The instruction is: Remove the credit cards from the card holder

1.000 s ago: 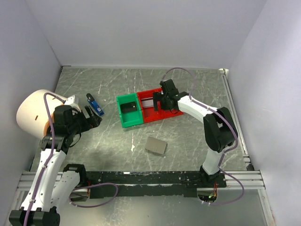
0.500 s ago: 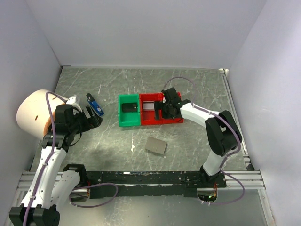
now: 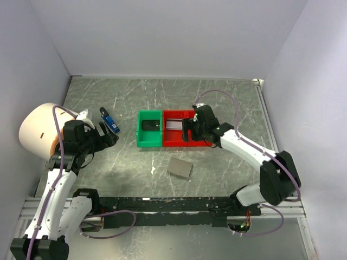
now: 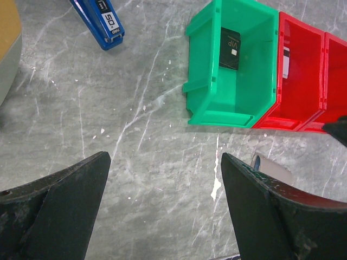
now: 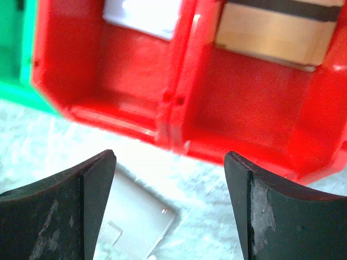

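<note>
Left wrist: VIP card (image 4: 230, 49) (top: illeg.)

The worktop (image 3: 217, 97) is dark grey-green, veined and flecked with white. The green tray (image 3: 149, 142) is bright green and holds a black card (image 4: 230, 41) lettered in white. The red trays (image 3: 176, 142) hold a white card (image 5: 143, 13) and a gold card (image 5: 271, 30) with a dark stripe. The card holder (image 3: 179, 168) is plain grey. The gadget (image 3: 109, 121) is blue and black.
</note>
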Controlling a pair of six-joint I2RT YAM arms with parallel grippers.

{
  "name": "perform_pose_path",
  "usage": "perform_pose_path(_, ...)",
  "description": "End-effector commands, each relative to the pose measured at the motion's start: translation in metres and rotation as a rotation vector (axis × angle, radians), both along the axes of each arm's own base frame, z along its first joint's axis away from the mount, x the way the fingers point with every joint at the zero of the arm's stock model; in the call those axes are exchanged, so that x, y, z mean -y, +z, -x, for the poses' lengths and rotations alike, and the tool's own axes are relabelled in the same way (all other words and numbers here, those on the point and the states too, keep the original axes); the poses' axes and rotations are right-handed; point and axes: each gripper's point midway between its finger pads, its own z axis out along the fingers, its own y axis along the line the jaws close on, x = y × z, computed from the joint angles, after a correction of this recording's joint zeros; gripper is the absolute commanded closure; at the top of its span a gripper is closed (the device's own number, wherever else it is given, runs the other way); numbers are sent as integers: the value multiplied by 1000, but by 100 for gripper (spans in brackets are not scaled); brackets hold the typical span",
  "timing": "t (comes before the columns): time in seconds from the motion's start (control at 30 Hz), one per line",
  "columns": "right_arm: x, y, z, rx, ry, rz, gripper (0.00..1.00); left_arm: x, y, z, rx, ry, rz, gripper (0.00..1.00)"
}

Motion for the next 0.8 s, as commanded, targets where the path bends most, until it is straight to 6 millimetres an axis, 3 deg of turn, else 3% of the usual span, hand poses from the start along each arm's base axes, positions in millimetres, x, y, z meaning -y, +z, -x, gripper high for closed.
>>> perform_pose_path(0.0, -14, 2, 42, -2, 77, -18, 19, 1, 9, 0, 31, -16, 6, 5)
perform_pose_path(0.17, -45, -25, 104, -64, 180, 39, 21, 2, 7, 0, 22, -20, 9, 5)
perform_pose_path(0.37, -42, -49, 145, -56, 217, 186, 22, 3, 6, 0, 15, -24, 10, 5)
perform_pose_path(0.53, -32, -66, 157, -25, 277, 354, 22, 3, 4, 0, 8, -26, 12, 5)
perform_pose_path(0.67, -25, -76, 151, 19, 263, 474, 22, 4, 3, 0, 2, -28, 13, 5)
perform_pose_path(0.77, -31, -77, 146, 54, 260, 504, 34, 3, 2, 0, -2, -21, 10, 5)
